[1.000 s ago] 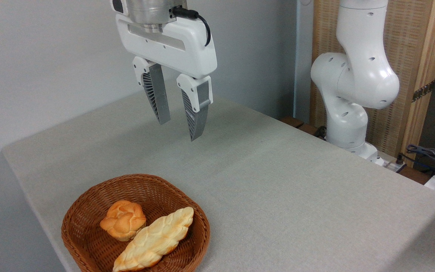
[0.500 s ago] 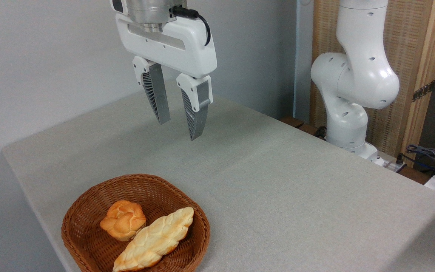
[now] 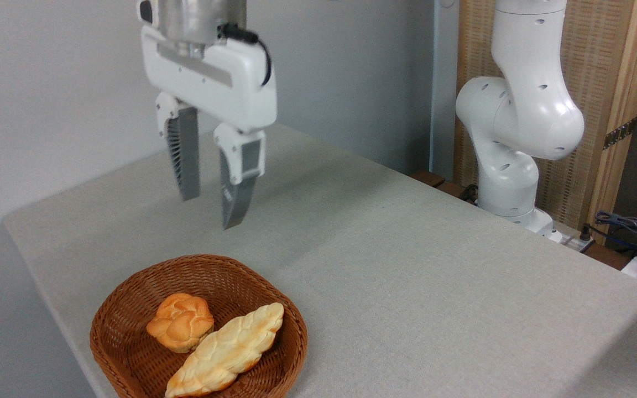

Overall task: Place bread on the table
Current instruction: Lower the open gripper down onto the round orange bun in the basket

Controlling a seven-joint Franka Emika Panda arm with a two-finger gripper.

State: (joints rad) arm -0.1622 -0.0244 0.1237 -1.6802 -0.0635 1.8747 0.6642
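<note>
**Bread in the basket, gripper parted above**

A plain pale wall is seen behind the table (image 3: pixel 407 265), which is covered in light grey-beige woven cloth and runs diagonally through the view. A brown wicker basket (image 3: pixel 130 298) is placed on the cloth close to the table's near left edge. Inside the basket the bread (image 3: pixel 181 321), a small round knotted bun with a glossy golden-orange crust, is laid toward the left of the middle. A longer, paler braided loaf (image 3: pixel 225 350) is laid just to the right of the bun, touching it and reaching toward the basket's near rim.

The gripper (image 3: pixel 210 210) is held in the air above the far rim of the basket, well apart from the bread. Its two grey ribbed fingers (image 3: pixel 184 160) are pointed downward and are spread, with a clear gap between them and nothing grasped.

Far to the right of the basket, beyond the table's edge, the white arm base (image 3: pixel 509 182) is seen before a slatted wooden panel (image 3: pixel 595 110). Some cables (image 3: pixel 628 226) are gathered at the right border.
</note>
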